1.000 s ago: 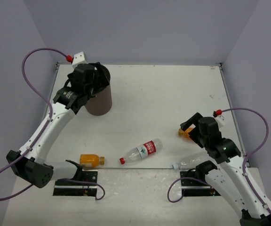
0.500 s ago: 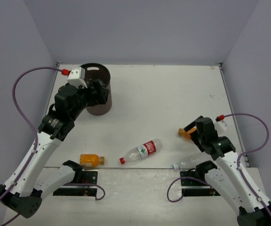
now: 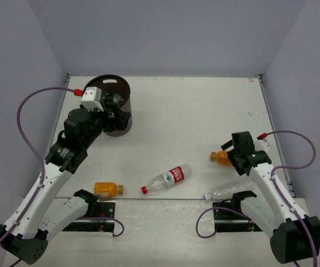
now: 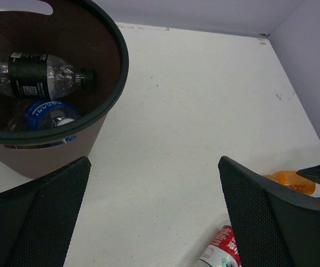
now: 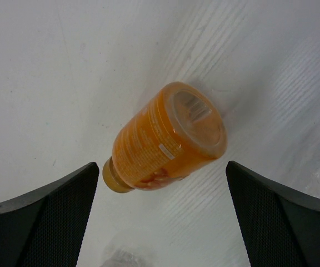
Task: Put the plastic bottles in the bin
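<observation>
The bin stands at the far left; in the left wrist view its rim shows, with a black-labelled bottle and a blue-labelled bottle inside. My left gripper hangs open and empty beside the bin's near side. An orange bottle lies on its side at the right, and my right gripper is open just above it, jaws astride it without touching. The same orange bottle fills the right wrist view. A red-labelled bottle, a second orange bottle and a plain clear bottle lie near the front.
Grey walls close the table on three sides. Two black base plates sit at the near edge. Purple cables loop off both arms. The red-labelled bottle's end shows by my left gripper's right finger.
My left gripper has drawn back from over the bin toward the near side. My right gripper has come down toward the orange bottle. No bottle has moved.
</observation>
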### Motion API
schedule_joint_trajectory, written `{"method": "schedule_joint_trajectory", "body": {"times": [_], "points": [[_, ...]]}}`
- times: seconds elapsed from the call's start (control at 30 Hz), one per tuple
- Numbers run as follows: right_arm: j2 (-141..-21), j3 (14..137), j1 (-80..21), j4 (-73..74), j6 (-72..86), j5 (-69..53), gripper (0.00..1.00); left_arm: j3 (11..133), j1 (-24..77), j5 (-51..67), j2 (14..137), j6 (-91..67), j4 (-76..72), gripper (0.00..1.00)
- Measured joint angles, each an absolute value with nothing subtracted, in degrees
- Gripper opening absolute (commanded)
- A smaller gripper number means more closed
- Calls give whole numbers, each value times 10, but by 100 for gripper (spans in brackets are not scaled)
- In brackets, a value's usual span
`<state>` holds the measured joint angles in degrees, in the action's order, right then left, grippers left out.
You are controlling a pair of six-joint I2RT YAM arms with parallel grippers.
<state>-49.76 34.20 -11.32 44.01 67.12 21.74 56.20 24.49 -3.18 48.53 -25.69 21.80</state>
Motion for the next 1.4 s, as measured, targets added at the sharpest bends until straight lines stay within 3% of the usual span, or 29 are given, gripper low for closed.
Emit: {"method": "schedule_joint_trajectory", "body": {"times": [0.2,0.43,0.6,0.87,1.2,1.4], "points": [[-573,335,-83,377,643,198,76,556,245,-32,479,-257,216,100],[-623,335,-78,338,628,185,42,556,245,-31,480,-257,215,100],[-621,335,-78,327,609,182,29,556,245,-18,484,-258,213,100],[-512,315,-78,234,528,76,22,537,262,121,509,-261,160,100],[-394,253,-87,-34,483,-215,21,527,437,223,659,-281,43,100],[-386,254,-150,-124,492,-284,19,518,480,269,740,-310,-46,100]]}}
